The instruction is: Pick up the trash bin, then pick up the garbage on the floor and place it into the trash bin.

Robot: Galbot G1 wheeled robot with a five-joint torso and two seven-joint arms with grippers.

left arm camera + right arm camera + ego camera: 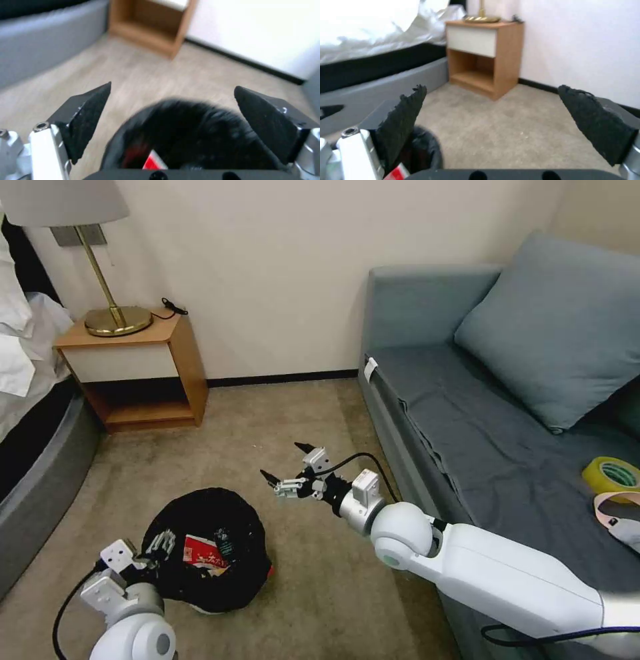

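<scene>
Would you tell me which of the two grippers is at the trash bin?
The left gripper, open at the trash bin's near rim; the right gripper hangs open above bare carpet.

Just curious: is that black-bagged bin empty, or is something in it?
Not empty: the trash bin holds a red-and-white carton and a darker piece beside it.

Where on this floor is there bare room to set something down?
Bare carpet lies between nightstand, sofa and trash bin. It is crowded by the bin, where the left gripper sits at its rim and the open right gripper hovers nearby.
</scene>
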